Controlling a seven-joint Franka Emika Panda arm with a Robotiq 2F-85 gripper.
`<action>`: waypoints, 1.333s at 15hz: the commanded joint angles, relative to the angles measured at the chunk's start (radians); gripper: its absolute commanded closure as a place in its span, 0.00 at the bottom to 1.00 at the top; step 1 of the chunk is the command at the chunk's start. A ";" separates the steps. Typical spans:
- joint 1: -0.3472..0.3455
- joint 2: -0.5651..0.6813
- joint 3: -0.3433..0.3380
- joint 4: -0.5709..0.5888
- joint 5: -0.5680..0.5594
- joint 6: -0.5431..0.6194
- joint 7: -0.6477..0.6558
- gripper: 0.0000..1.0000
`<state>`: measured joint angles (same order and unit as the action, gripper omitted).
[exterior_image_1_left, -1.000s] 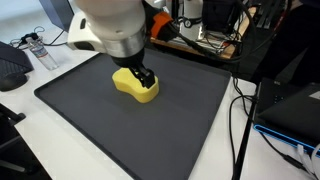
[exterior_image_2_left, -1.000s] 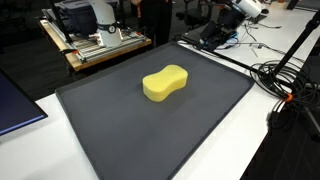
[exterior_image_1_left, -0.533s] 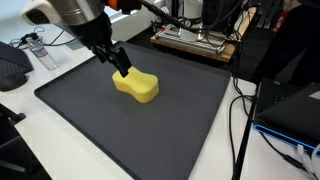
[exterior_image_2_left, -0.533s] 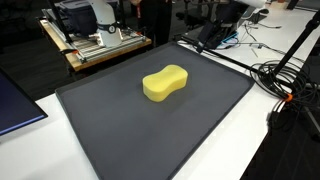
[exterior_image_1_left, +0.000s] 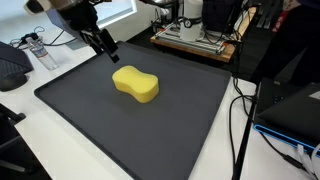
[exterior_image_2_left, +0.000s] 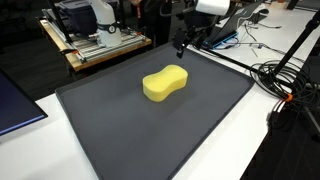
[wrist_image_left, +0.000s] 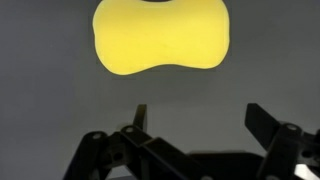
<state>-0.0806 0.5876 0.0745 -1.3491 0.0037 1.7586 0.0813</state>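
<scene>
A yellow peanut-shaped sponge (exterior_image_1_left: 135, 84) lies flat on a dark grey mat (exterior_image_1_left: 110, 125); it shows in both exterior views (exterior_image_2_left: 166, 83) and at the top of the wrist view (wrist_image_left: 160, 36). My gripper (exterior_image_1_left: 105, 46) hangs above the mat's far edge, beyond the sponge and clear of it. It also shows in an exterior view (exterior_image_2_left: 181, 44). In the wrist view its two fingers (wrist_image_left: 200, 118) stand wide apart with only bare mat (wrist_image_left: 60, 110) between them. It is open and empty.
The mat (exterior_image_2_left: 150, 140) lies on a white table. A plastic bottle (exterior_image_1_left: 38, 52) and a dark object lie by its corner. A wooden board with equipment (exterior_image_1_left: 195, 40) stands behind. Black cables (exterior_image_1_left: 240, 120) run beside the mat. A dark laptop edge (exterior_image_2_left: 15, 105) sits nearby.
My gripper has moved, high above the table, toward the mat's far edge, empty. The sponge stays where it lay.
</scene>
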 joint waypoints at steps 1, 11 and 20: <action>-0.037 -0.151 -0.036 -0.240 0.087 0.149 -0.069 0.00; -0.030 -0.201 -0.096 -0.341 0.073 0.266 -0.087 0.00; -0.150 -0.189 -0.089 -0.404 0.259 0.276 -0.306 0.00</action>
<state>-0.1665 0.4006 -0.0182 -1.7115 0.1468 2.0274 -0.0893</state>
